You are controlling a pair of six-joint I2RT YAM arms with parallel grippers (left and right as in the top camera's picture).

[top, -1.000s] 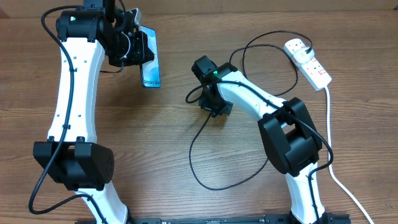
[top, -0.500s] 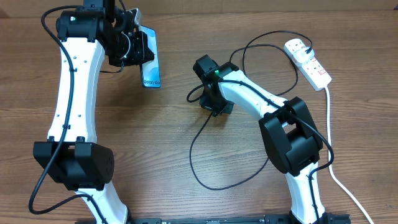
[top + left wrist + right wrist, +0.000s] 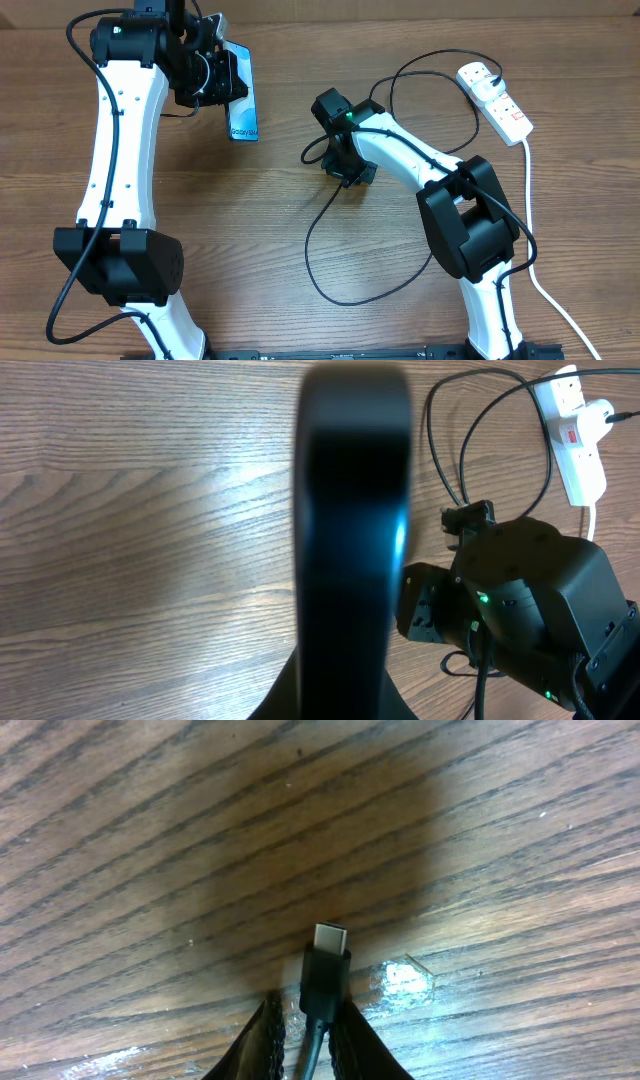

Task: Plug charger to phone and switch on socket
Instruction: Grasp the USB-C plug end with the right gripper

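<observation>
**Two grips: phone on the left, charger tip on the right**

Both sets of fingers are closed on something. The right fingers (image 3: 350, 1045) pinch the charger (image 3: 326, 960) just behind its small plug tip. The metal end sticks out past the fingertips, low over the wooden counter (image 3: 120, 840), and whether it touches the wood cannot be told. From overhead, this grip sits near the middle of the counter. The charger's thin black cable (image 3: 312, 232) runs down from it in a wide loop toward the front edge. It then swings back past the right arm (image 3: 470, 215) and arcs up to the socket (image 3: 500, 103).

The socket lies at the far right corner, well apart from both grips. The charger's black-topped plug is seated in its far end, and its red switch shows nearer the middle. A thick white cord (image 3: 530, 205) trails from it down the right side.

The left fingers (image 3: 228, 85) grip the phone (image 3: 243, 112) around its middle at the far left. The blue screen faces the overhead camera, and the lower end points toward the front. The left wrist view shows the phone only as a blurred dark bar in front of the lens. An open stretch of counter lies between the phone's lower end and the charger tip.
</observation>
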